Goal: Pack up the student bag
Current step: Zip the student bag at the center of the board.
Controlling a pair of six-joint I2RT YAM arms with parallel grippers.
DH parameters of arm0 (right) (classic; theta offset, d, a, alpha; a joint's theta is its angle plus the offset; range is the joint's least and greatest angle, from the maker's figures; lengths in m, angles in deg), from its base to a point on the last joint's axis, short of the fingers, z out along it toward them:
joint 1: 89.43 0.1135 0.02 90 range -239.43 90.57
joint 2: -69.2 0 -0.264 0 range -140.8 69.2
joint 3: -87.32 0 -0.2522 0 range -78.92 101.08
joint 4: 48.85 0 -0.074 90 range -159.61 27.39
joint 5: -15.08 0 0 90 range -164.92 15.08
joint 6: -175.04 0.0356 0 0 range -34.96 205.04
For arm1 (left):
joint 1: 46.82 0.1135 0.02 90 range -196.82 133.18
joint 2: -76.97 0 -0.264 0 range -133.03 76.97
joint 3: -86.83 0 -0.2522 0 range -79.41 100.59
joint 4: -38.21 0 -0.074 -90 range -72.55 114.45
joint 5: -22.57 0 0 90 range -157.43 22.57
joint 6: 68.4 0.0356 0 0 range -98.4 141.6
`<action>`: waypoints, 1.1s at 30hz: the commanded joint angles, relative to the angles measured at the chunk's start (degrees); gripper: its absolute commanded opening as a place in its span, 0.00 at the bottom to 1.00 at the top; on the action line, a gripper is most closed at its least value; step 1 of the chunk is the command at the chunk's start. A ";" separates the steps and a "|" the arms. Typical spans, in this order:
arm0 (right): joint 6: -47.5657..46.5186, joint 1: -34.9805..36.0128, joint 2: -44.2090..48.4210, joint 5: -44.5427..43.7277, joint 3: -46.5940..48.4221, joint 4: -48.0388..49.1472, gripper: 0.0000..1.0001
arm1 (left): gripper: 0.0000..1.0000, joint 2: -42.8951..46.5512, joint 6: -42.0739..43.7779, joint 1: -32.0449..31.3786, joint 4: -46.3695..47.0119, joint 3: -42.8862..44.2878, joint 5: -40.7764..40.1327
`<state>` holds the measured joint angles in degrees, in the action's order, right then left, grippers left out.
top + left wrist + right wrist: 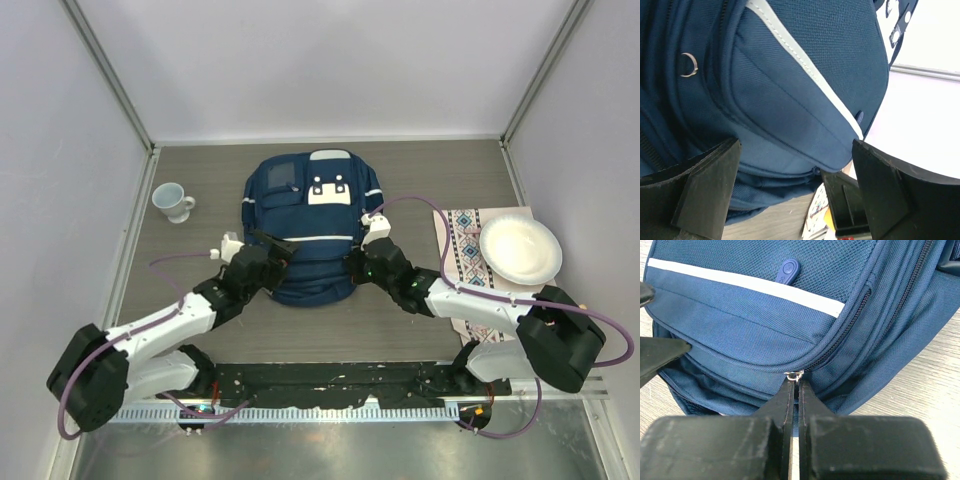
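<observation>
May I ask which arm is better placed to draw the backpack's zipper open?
Right: the right gripper is shut on the small silver zipper pull of the navy blue fabric backpack; the left gripper is open, empty.

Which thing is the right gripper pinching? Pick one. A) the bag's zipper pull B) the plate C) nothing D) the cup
A: the right wrist view shows the right gripper shut on the metal zipper pull at the bag pocket's seam.
</observation>
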<state>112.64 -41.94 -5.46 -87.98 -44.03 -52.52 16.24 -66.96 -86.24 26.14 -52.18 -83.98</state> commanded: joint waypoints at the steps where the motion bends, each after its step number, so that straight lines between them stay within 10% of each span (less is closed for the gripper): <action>1: 0.79 -0.29 0.56 -0.21 0.44 2.39 0.01 | 0.95 -5.00 -4.08 -1.01 8.93 3.63 -4.97; 8: 0.36 -0.29 0.56 -0.48 0.44 2.39 0.01 | 0.80 -11.76 -6.89 -1.01 16.32 3.45 -4.89; 15: -0.44 -0.20 0.12 -0.21 0.70 2.48 0.01 | 0.26 -13.54 -6.37 -1.01 18.70 2.75 -4.53; 21: -0.96 -0.29 0.03 -0.30 0.70 2.39 0.01 | 0.01 -8.10 -2.25 0.04 11.41 3.01 -7.96; 33: -2.63 -0.46 0.91 -6.35 0.44 -0.41 0.01 | 0.00 2.63 12.78 11.81 -4.85 3.19 -2.18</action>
<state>112.18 -41.64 -5.46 -86.69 -44.03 -50.64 14.43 -63.24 -80.40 26.49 -49.89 -83.92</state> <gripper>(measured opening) 0.051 0.036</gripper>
